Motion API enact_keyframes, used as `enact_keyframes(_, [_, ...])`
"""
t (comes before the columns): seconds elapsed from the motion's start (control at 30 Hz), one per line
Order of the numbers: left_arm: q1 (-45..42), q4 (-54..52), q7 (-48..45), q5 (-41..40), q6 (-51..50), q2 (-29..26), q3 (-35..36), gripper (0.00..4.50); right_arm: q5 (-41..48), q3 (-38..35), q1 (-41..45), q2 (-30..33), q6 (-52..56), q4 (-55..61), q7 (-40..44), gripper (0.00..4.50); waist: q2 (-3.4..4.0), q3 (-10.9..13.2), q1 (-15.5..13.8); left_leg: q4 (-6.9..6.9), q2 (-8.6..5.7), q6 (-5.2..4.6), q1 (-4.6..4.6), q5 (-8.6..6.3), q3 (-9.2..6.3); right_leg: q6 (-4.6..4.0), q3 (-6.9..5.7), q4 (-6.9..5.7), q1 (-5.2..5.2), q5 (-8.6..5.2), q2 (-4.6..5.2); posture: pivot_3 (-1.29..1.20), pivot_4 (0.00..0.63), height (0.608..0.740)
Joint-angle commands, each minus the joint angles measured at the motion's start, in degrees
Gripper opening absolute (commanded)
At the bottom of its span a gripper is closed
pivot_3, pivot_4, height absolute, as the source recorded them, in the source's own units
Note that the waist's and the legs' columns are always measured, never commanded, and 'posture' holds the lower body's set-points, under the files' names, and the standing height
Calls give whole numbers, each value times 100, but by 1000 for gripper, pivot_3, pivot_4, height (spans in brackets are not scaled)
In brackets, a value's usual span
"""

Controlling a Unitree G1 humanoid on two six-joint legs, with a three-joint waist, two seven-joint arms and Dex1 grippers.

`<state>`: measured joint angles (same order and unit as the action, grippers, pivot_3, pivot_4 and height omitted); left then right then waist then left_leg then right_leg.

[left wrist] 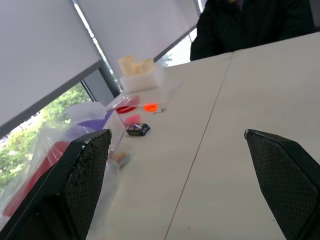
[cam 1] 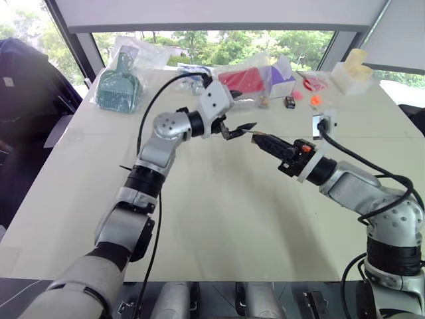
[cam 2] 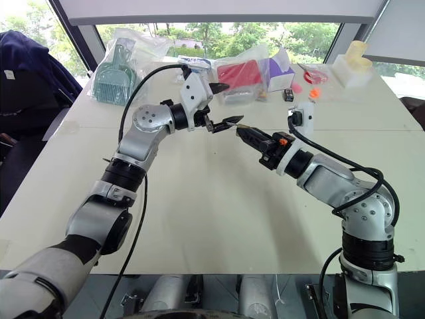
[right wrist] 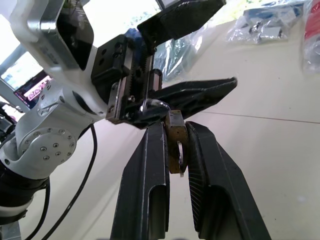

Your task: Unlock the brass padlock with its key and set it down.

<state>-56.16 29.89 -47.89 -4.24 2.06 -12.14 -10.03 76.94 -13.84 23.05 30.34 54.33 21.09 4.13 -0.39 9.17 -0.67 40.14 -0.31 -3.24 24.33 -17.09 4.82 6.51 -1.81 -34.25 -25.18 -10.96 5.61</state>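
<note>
A: Where's the brass padlock [right wrist: 176,142]?
B: Clamped in my right pincer [cam 1: 255,138], mid-air above the bench [cam 1: 219,219], silvery shackle toward my left pincer [cam 1: 234,128].
A: And the left one?
B: Released, fingers spread wide, tips just beside the lock.

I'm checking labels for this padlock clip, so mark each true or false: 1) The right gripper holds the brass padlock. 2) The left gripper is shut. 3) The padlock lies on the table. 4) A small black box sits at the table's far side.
1) True: the right gripper is clamped on the brass padlock.
2) False: the left gripper is wide open.
3) False: it is held above the table.
4) True: the small black box sits there.
</note>
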Motion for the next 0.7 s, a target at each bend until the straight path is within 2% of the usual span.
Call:
enact_keyframes(0.03, [221, -421, -287, -26, -459, -343, 3, 4435, 416, -336, -128, 54, 93, -307, -290, 48, 0, 0, 7, 0, 0, 0, -1, 0, 0, 0, 0, 0, 0, 0, 0, 0, 150, 740])
enact_keyframes(0.1, [468, -762, -575, -200, -902, -588, 25, 4435, 743, -385, -254, 87, 301, -721, -619, 48, 0, 0, 13, -1, 1, 0, -2, 0, 0, 0, 0, 0, 1, 0, 0, 0, 150, 740])
enact_keyframes(0.2, [1019, -1821, -1275, -786, -2001, -1089, 54, 4435, 1231, -300, -453, 136, 789, -1477, -1061, 48, 1, 0, 29, -3, 3, 4, -2, 2, 1, -1, 1, -2, -1, 0, 0, 0, 150, 740])
enact_keyframes(0.3, [1434, -2820, -1662, -1390, -3109, -1477, 66, 4435, 1152, -124, -477, 236, 1157, -1827, -914, 48, 4, 2, 31, -4, 4, 9, 1, 5, 0, -3, 2, -1, -4, -1, 3, 0, 150, 740])
enact_keyframes(0.43, [1758, -3578, -1649, -1819, -4001, -1732, 105, 4435, 837, 62, -213, 318, 1471, -2350, -716, 48, 6, 0, 39, -3, 3, 10, -2, 5, -1, -23, 7, 0, -2, -12, 4, 0, 150, 740])
enact_keyframes(0.5, [1818, -3696, -1487, -1920, -4251, -1725, 155, 4500, 604, 127, -57, 380, 1575, -2548, -589, 1111, 7, 0, 41, -3, 3, 11, -4, 6, -1, -24, 7, -1, 0, -12, 2, 0, 150, 740])
enact_keyframes(0.53, [1835, -3718, -1434, -1956, -4312, -1716, 173, 4500, 474, 159, -2, 417, 1607, -2590, -511, 1380, 7, 0, 37, -3, 3, 11, -5, 6, -2, -24, 7, -2, 0, -12, 1, 0, 150, 740])
enact_keyframes(0.7, [1926, -3737, -1210, -2053, -4454, -1698, 187, 4500, -498, 469, 165, 816, 1626, -2491, 64, 3786, 7, 0, 27, -3, 2, 10, -4, 6, -2, -7, 5, -1, 1, -3, -3, 0, 150, 740])
